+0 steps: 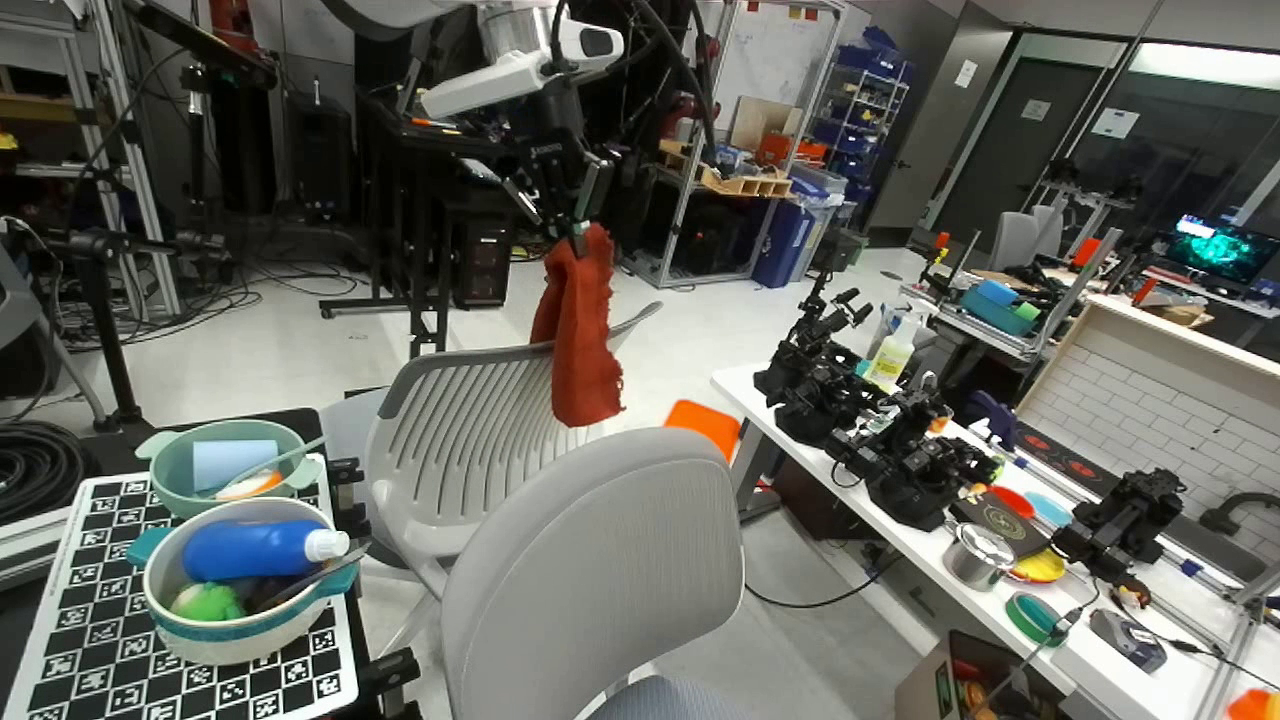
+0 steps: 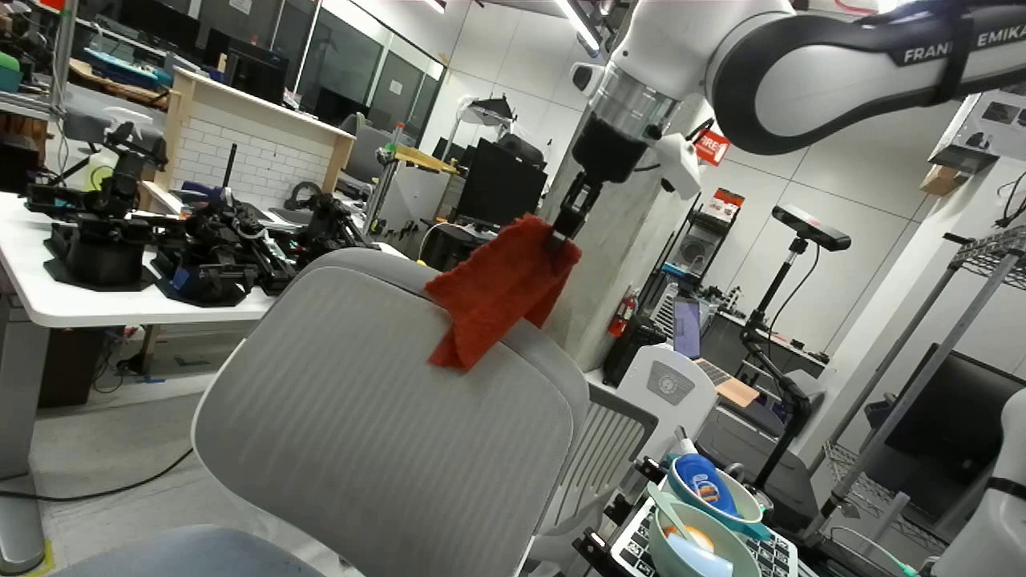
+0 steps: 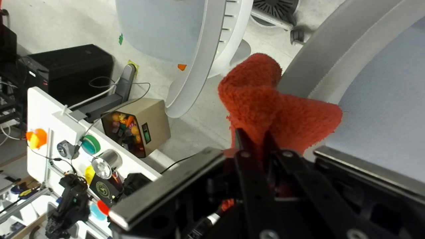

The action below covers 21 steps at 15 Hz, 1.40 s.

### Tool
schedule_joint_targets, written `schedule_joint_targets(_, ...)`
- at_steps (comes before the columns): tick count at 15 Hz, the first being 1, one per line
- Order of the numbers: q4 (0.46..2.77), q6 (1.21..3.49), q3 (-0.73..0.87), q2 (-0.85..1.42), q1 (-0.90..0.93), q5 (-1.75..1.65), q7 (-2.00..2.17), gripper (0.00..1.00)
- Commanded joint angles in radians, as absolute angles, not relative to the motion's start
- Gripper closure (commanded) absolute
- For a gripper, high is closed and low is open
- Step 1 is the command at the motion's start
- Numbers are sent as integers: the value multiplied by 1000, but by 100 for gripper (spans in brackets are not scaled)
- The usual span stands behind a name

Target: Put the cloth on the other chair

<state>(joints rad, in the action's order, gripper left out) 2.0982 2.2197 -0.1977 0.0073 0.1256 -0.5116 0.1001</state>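
Its jaws nearly together, the gripper (image 3: pixel 254 133) pinched the cloth (image 2: pixel 505 292) at its top, so that it hung at the top edge of the near chair (image 2: pixel 385 409), contact uncertain, the far chair (image 1: pixel 470 440) beyond. The high grip probably left the lower end free to drape. The arm (image 2: pixel 838 88) bore “FRAN… EMIKA”; a far sign (image 2: pixel 712 147), “FIRE”.

The light is bright and white. In an exterior view a ceiling strip light (image 2: pixel 579 26) burns white; in an exterior view a band of light (image 1: pixel 1212 72) glares high up, a monitor (image 1: pixel 1225 250) glows teal, and the floor (image 1: pixel 260 355) shines pale. Under the white table (image 2: pixel 32 268) it turns dim. In the wrist view a metal pot (image 3: pixel 103 167) glints, and the gripper (image 3: pixel 255 135) blurs near the bottom edge.
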Motion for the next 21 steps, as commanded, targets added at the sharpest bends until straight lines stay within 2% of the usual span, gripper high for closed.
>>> schedule_joint_targets(1,2006,2231,-184,89,144,-494,85,97)
schedule_joint_targets(14,1935,2071,-176,153,207,-497,325,97)
schedule_joint_targets(15,1928,2066,-172,157,205,-501,328,65)
schedule_joint_targets(16,1924,2065,-168,158,202,-498,326,64)
schedule_joint_targets(21,1911,2059,-141,129,186,-482,295,30)
